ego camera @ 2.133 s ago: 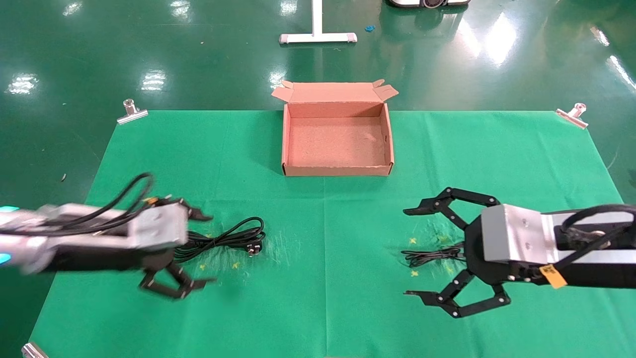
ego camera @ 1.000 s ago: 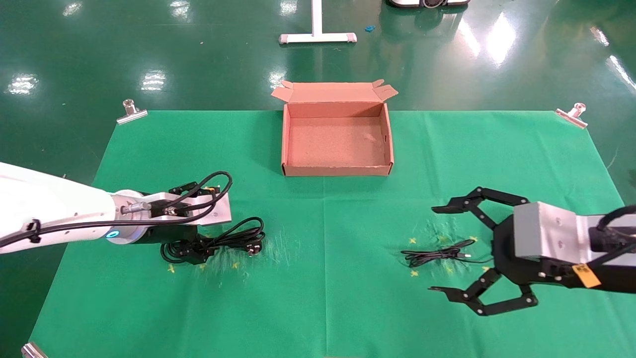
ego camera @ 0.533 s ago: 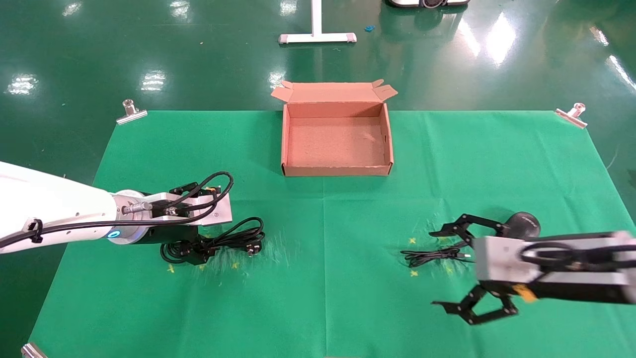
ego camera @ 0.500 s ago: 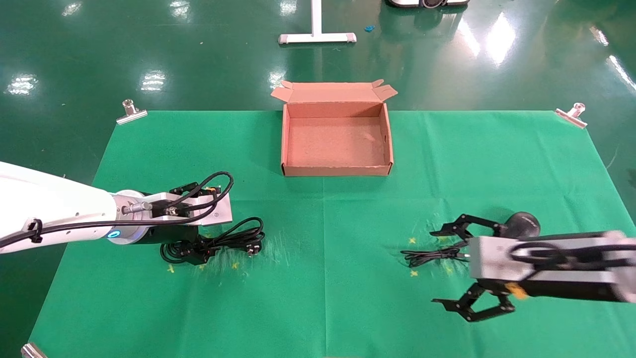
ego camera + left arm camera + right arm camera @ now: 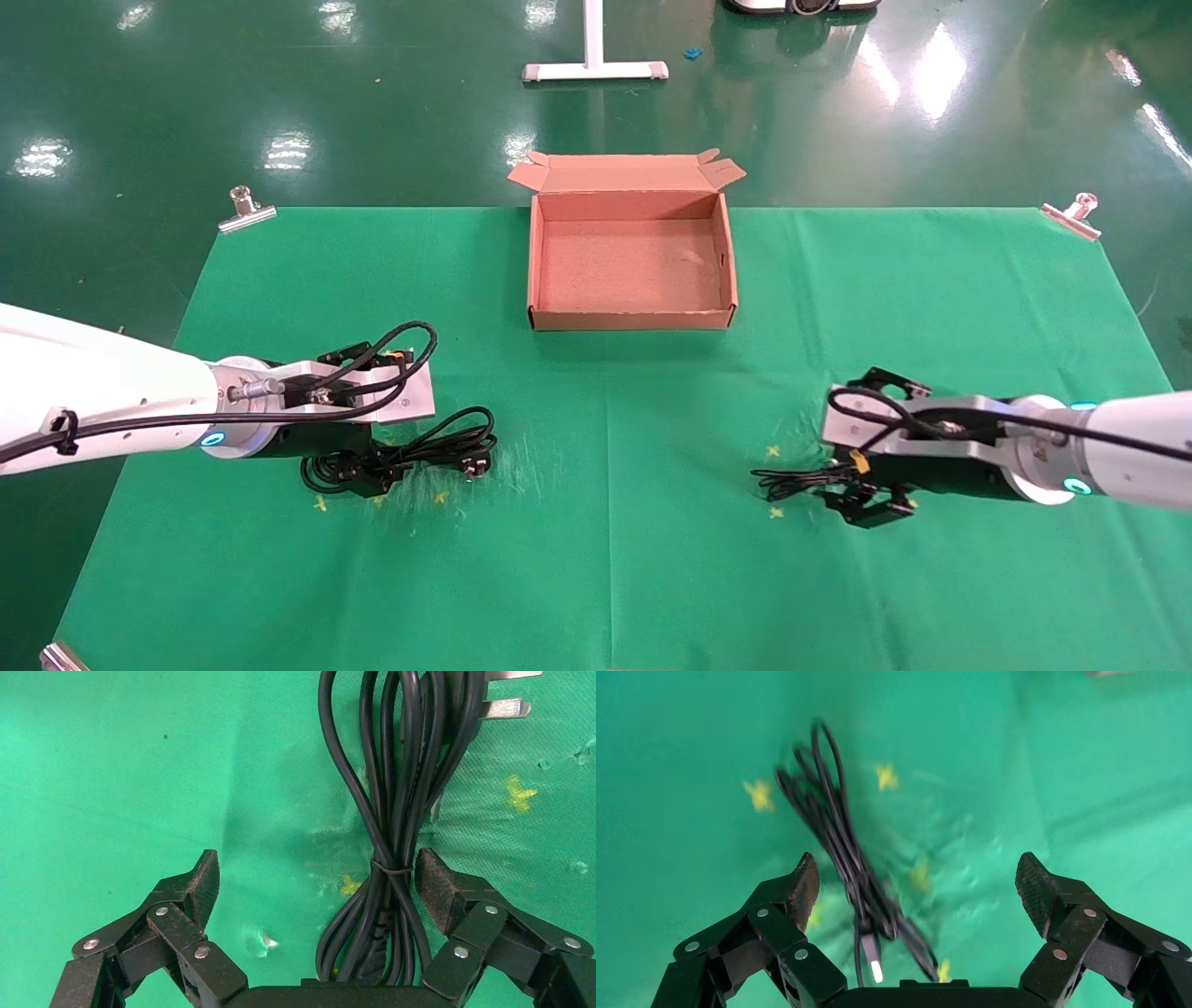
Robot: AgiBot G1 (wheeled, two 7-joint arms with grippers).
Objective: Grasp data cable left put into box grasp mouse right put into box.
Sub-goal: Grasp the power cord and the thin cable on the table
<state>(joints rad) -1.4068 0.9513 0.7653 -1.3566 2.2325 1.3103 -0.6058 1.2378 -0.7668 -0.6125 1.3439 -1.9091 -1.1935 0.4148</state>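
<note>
worktop (image 5: 652,578): green cloth, it carries all the things of the task
box (image 5: 631,320): open and with nothing in it, at the far middle of the worktop, well apart from both arms
data cable (image 5: 424,449): lies on the left part of the worktop; long loops tied at the waist, the long axis runs left to right, the plug (image 5: 476,463) with metal prongs is at the end towards the middle of the worktop
left tool (image 5: 316,888): spread wide and low over the tied bundle; the cable passes between the two pads (image 5: 436,888), nearer to one of them, and neither seems to press it
mouse cord (image 5: 801,480): thin black bundle on the right part, long axis also left to right; the mouse body is not to see, probably under the right arm
right tool (image 5: 916,888): spread wide, above the thin cord and its USB tip (image 5: 875,969)
step in hand: I judge the grasp of the data cable, the tool placed but not closed
next move: press the pads together on the tied waist, so all loops are caught, then lift and carry to the box
</note>
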